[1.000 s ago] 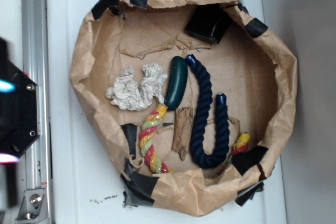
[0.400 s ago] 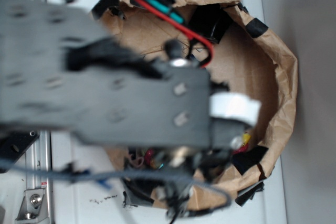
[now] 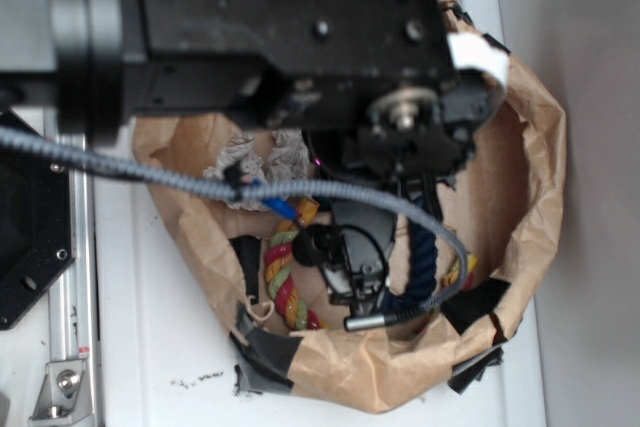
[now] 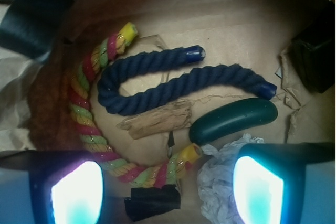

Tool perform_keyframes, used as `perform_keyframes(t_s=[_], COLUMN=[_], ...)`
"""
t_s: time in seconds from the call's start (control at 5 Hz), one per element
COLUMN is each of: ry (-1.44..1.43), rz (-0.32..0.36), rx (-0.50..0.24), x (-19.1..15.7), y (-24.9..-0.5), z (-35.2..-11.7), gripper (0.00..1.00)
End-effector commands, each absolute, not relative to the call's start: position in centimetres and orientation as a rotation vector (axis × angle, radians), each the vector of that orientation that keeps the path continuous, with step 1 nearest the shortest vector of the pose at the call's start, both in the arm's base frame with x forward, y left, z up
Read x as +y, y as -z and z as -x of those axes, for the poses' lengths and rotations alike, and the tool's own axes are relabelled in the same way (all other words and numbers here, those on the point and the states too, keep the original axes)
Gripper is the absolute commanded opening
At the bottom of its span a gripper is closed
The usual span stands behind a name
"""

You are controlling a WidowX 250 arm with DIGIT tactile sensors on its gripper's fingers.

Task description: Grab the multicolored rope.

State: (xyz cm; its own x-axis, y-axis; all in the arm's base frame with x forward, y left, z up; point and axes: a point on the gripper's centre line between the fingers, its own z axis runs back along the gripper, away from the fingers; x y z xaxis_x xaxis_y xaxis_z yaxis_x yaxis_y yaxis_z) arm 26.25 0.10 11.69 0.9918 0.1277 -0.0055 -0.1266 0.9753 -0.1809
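Note:
The multicolored rope, twisted red, yellow and light green, lies curved on the floor of the brown paper bag. In the wrist view it runs from the upper left down to a yellow end near the middle. One stretch of the multicolored rope shows in the exterior view under the arm. My gripper is open and empty. It hovers above the rope's lower stretch, with the lit pads wide apart on either side. The dark navy rope lies in a U inside the coloured rope's curve.
A piece of wood and a dark green cucumber-shaped object lie beside the navy rope. Crumpled white cloth sits by the right finger. A black tape patch is below the rope and a black box at far right. The bag's walls ring everything.
The arm has swung in from the left over the bag and now covers its upper half. The objects in the bag have not moved.

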Motion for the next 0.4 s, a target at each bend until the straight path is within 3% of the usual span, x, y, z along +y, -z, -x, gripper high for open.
perform_keyframes(t_s=[0.0,0.2], ry=[-0.025,0.010], rz=[0.156,0.136], rx=[0.003,-0.010], x=[-3.6,-6.0], y=[-6.6,-5.2], z=[-25.0,-24.9], gripper=[1.00,1.00])
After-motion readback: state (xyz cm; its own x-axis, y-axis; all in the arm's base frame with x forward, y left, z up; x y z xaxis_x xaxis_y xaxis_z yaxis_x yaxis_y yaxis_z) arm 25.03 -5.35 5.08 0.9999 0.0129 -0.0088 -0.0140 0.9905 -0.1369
